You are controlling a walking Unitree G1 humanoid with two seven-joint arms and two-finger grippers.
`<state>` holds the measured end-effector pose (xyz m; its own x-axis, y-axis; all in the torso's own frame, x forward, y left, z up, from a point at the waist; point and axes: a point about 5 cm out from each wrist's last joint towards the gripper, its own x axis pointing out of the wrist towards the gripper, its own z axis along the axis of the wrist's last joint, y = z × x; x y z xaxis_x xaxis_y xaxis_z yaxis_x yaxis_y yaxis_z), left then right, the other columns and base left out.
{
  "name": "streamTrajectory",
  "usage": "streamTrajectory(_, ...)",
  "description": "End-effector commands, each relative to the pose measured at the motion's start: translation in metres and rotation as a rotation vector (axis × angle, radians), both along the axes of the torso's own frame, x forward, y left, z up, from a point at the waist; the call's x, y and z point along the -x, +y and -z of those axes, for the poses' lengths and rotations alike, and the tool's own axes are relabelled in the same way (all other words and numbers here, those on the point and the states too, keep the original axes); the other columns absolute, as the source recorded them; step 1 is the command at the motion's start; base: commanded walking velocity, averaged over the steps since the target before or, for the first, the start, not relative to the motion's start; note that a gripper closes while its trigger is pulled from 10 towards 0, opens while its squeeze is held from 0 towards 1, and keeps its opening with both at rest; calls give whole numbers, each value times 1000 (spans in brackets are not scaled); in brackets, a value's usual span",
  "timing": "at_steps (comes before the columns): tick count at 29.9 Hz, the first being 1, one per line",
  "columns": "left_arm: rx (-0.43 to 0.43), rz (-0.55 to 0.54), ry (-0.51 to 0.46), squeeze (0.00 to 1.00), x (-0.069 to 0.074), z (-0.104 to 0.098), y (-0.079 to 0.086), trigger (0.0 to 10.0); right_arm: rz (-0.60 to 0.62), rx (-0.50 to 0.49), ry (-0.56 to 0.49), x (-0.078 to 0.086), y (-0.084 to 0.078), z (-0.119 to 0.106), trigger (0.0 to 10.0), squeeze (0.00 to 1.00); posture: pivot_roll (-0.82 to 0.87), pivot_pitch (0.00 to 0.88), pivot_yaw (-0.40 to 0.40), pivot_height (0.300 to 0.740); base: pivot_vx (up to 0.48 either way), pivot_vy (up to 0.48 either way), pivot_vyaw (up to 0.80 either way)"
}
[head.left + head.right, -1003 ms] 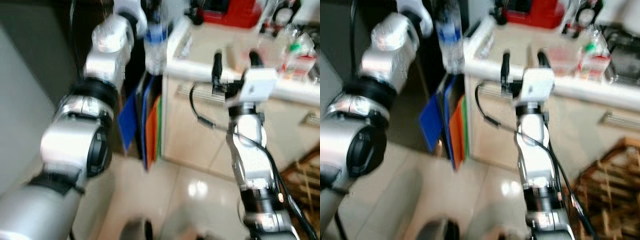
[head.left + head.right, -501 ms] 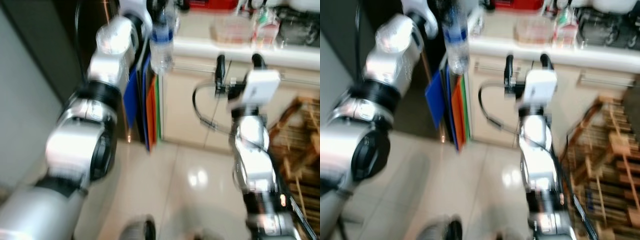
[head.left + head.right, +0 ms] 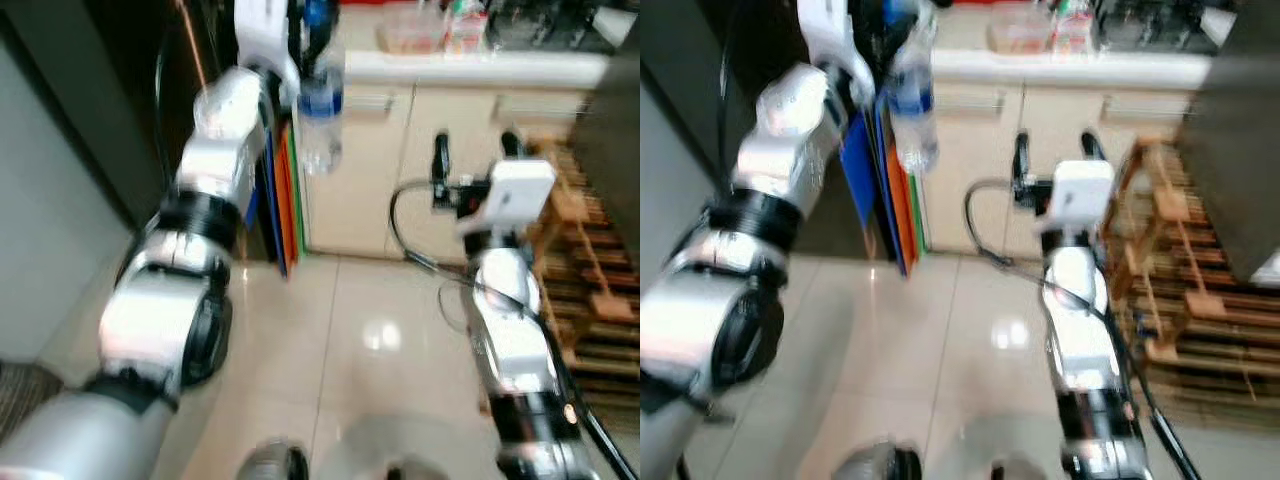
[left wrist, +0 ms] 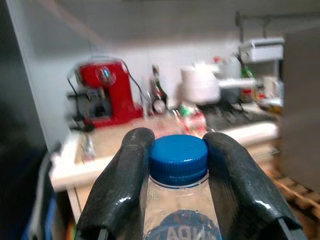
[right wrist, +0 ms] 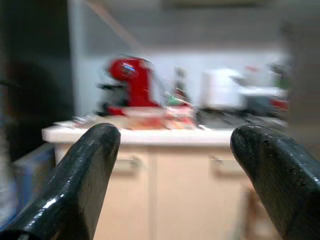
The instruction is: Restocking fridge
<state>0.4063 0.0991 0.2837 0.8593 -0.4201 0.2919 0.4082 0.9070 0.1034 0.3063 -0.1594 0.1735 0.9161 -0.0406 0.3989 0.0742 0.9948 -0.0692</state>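
A clear plastic water bottle (image 3: 320, 115) with a blue cap (image 4: 178, 159) and blue label hangs upright in the air, pinched at its neck just below the cap by the left claw (image 4: 177, 167).

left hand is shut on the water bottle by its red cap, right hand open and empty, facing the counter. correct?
Not quite: the cap is blue, not red. The left wrist view shows the left hand shut on the water bottle at its blue cap; the red thing is the coffee machine on the counter. The rest holds: the right hand is open and empty, facing the counter.
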Motion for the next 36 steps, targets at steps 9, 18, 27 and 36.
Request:
streamTrajectory(9,8,-73,100,0,40,71,47,10000,10,32,142,17,-18,39,10000,0,-72,0,50,740,-27,0,0)
streamTrajectory(18,-51,-322,330,0,114,174,92,10000,33,-3,295,41,-27,78,10000,0,-51,0,29,740,0,0,0)
streamTrajectory(27,-62,-297,356,0,107,176,80,10000,-1,3,264,29,-17,70,10000,0,-64,0,31,740,0,-402,0)
streamTrajectory(36,-19,-259,331,0,106,168,63,10000,-6,20,247,19,-19,63,10000,0,-58,0,23,740,0,-433,0)
